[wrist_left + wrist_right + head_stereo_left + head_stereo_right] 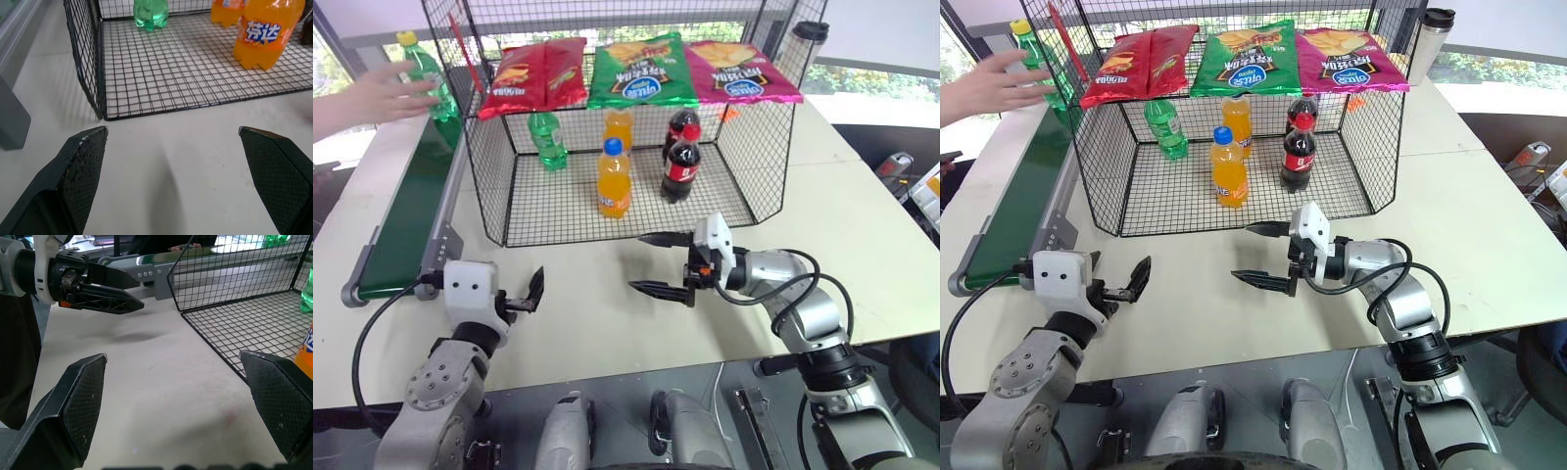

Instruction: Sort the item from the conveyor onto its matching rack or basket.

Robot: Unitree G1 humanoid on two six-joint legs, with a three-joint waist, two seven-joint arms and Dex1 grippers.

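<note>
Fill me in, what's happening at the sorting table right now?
A person's hand is setting the yellow-capped green soda bottle at the far end of the conveyor. Both claws wait empty over the white table in front of the black wire cage: the left claw open near the belt's near end, the right claw open and pointing left. Inside the cage stand a green bottle, two orange soda bottles and two colas.

Pretty plain setup: a pale off-white desk (862, 245) with a smooth top. On its left edge sits the long narrow dark-green conveyor belt with grey metal side rails (406, 230). Just beside that, in the middle of the desk, stands the big black wire-mesh cage with tall sides (754, 162). A silver tumbler with a dark lid (809, 44) stands behind the cage's far right corner.
</note>
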